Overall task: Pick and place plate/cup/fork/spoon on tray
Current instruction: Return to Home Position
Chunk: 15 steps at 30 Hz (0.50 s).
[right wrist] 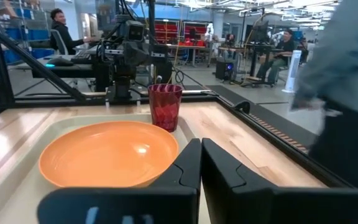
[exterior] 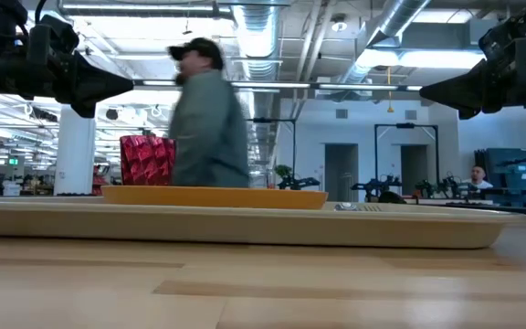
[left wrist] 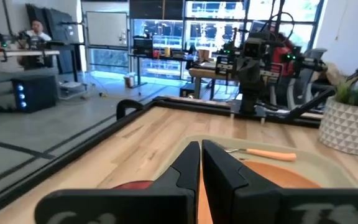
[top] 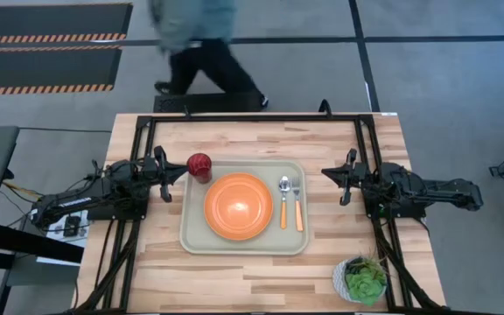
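Note:
The beige-green tray [top: 192, 236] lies in the middle of the table. The orange plate [top: 238, 206] rests in it, left of centre. The spoon [top: 284, 201] and the fork [top: 297, 203] lie side by side in its right part, heads toward the far edge. The dark red cup [top: 199, 164] stands upright at the tray's far left corner and also shows in the right wrist view [right wrist: 165, 106]. My left gripper [top: 182, 172] hovers shut and empty just left of the cup. My right gripper [top: 326, 172] hovers shut and empty right of the tray.
A white pot with a green plant [top: 363, 280] stands near the table's front right corner. A black frame [top: 252, 116] runs around the table. A person [top: 195, 39] walks past beyond the far edge.

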Tool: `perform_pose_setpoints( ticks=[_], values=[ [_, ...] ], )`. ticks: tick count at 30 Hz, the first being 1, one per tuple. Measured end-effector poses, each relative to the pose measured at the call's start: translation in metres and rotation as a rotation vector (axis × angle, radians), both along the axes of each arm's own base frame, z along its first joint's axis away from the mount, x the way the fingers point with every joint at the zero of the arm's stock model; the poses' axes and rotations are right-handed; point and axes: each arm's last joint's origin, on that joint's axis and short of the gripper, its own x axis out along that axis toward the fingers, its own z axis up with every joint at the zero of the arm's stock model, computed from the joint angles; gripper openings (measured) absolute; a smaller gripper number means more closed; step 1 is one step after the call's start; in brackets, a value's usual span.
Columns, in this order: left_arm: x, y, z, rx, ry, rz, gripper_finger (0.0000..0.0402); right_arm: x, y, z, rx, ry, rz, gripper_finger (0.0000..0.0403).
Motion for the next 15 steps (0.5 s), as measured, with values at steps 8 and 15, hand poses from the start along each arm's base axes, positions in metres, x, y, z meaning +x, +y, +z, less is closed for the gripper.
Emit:
perform_pose_setpoints(
  ticks=[8, 15],
  values=[
    [0.0000, 0.0001, -0.0003, -0.053, -0.013, 0.002, 0.0006, 0.0000, 0.0000, -0.0001, 0.000, 0.000, 0.000, 0.0031],
    [0.0000, 0.0001, -0.0003, -0.054, -0.013, 0.001, 0.0006, 0.0000, 0.0000, -0.0002, 0.000, 0.001, 0.000, 0.0032]
  ],
)
